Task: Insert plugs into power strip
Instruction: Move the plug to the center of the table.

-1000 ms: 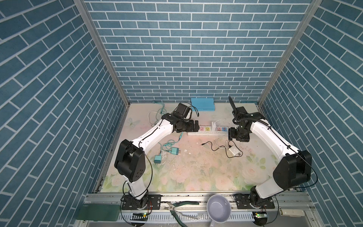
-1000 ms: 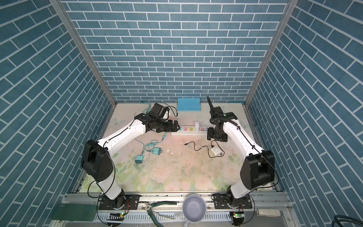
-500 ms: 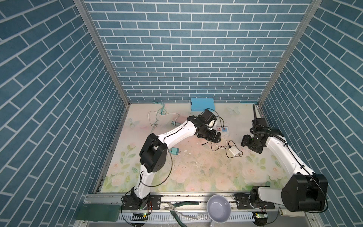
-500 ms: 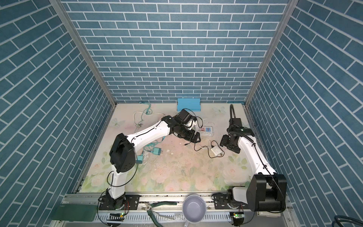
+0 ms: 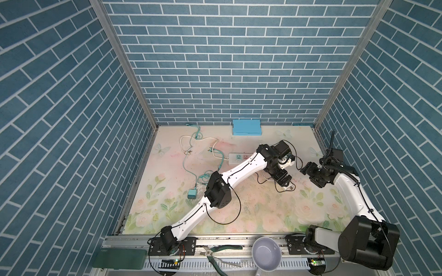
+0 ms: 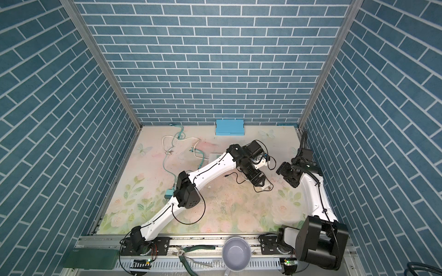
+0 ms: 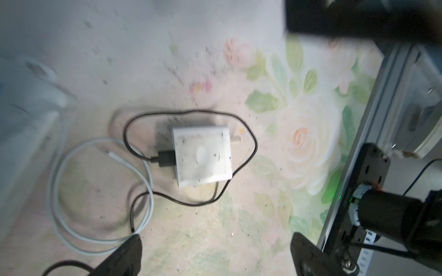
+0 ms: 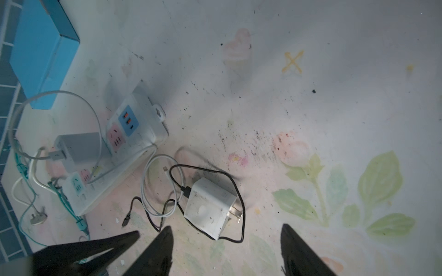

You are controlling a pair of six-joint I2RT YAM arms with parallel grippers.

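While the left hand (image 7: 215,236) is hovering over the tabletop (image 7: 239,215) with its fingers standing wide apart, a white plug (image 7: 202,155) is lying on its side just ahead of the gap, untouched and ringed by a black cable (image 7: 256,145). The right hand (image 8: 226,227) is likewise gaping, gripping nothing, near that plug. The power strip (image 8: 134,133) is lying beyond, carrying a seated plug (image 8: 79,149).

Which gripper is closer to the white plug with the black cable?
Left. The left gripper hangs open directly over the white plug; the right gripper is open too, off to its side.
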